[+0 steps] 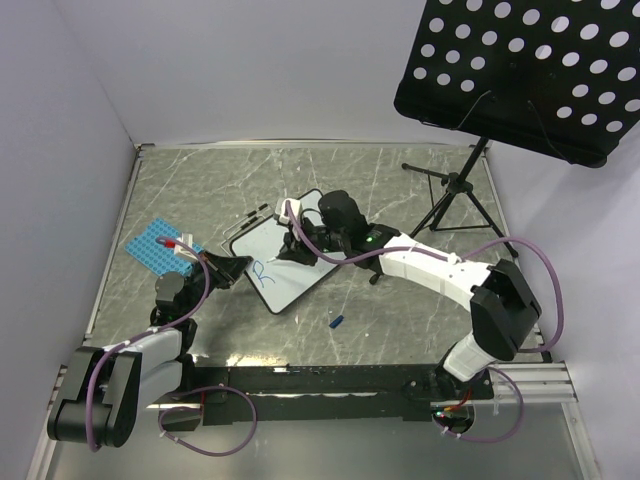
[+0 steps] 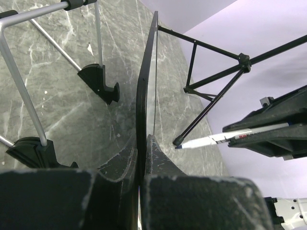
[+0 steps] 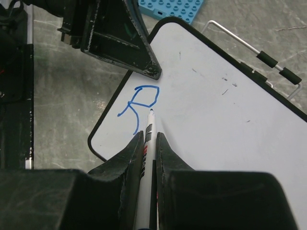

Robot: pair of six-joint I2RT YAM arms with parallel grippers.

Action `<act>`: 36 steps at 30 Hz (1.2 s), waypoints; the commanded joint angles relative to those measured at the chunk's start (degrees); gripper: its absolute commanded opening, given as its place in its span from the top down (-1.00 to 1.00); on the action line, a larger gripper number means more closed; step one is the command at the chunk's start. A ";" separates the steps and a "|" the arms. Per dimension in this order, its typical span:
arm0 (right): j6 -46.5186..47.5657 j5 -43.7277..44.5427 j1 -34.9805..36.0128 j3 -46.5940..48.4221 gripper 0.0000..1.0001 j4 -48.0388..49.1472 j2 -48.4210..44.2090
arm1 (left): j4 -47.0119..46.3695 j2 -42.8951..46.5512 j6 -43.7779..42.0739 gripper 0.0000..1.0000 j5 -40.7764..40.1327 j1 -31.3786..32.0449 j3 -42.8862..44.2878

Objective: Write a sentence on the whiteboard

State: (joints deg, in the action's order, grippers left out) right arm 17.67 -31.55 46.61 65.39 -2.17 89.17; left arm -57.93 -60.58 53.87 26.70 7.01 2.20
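Observation:
The whiteboard [image 1: 290, 270] lies tilted on the marble table, seen edge-on [image 2: 146, 86] in the left wrist view. My left gripper [image 1: 232, 268] [image 2: 142, 153] is shut on the board's left edge. My right gripper [image 1: 300, 245] [image 3: 149, 135] is shut on a white marker [image 3: 147, 143], whose tip sits on or just above the board [image 3: 220, 110]. Of the sentence, only a blue letter "R" [image 3: 141, 103] [image 1: 262, 272] is written, right beside the marker tip. In the right wrist view the left gripper's fingers [image 3: 129, 43] clamp the board's corner.
A blue studded plate [image 1: 158, 245] [image 3: 175, 7] lies left of the board. A black perforated music-stand tray [image 1: 520, 70] hangs over the back right, its tripod [image 1: 455, 195] on the table. A small blue cap [image 1: 338, 322] lies in front of the board, and the board's wire stand legs behind it.

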 commanded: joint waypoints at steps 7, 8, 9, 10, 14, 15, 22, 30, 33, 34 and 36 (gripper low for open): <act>-1.15 5.27 -0.29 3.34 1.00 6.83 3.73 | -4.03 -0.24 0.10 0.98 1.16 0.46 -2.99; -1.41 5.36 -0.29 3.43 1.00 7.01 4.00 | -4.29 -0.33 0.10 0.98 1.25 0.47 -3.07; -1.59 5.88 -0.20 3.52 1.00 7.18 4.35 | -4.56 -0.51 0.19 0.98 1.25 0.47 -3.08; -1.76 6.15 -0.29 3.70 1.00 7.45 4.61 | -4.91 -0.68 0.27 0.98 1.25 0.47 -3.08; -1.33 6.33 -0.29 3.70 1.00 6.84 5.58 | -5.35 -1.21 0.36 0.98 1.34 0.47 -3.16; -1.24 6.15 -0.38 3.70 1.00 6.40 5.49 | -5.26 -1.21 0.28 0.98 1.34 0.38 -3.08; -0.09 3.34 -0.29 2.11 1.00 4.37 2.51 | -4.73 -1.47 0.01 0.98 0.64 0.55 -3.07; -0.97 -0.35 -0.12 1.06 1.00 2.53 -1.71 | -4.65 -2.00 0.28 0.98 0.02 0.47 -2.99; -0.27 -0.97 0.15 0.27 1.00 2.44 -1.19 | -4.38 -1.83 0.27 0.98 0.11 0.47 -2.90; -0.09 -0.88 0.23 0.10 1.00 2.44 -0.84 | -4.38 -1.83 0.27 0.98 0.28 0.47 -2.73; 0.17 -0.53 0.24 0.36 1.00 2.44 0.47 | -4.47 -1.74 0.45 0.98 0.28 0.55 -2.72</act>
State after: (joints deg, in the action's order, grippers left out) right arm 16.86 -30.70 46.61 66.28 -0.32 89.93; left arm -59.00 -62.52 54.96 26.50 7.07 2.20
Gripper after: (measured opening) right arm 0.178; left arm 0.060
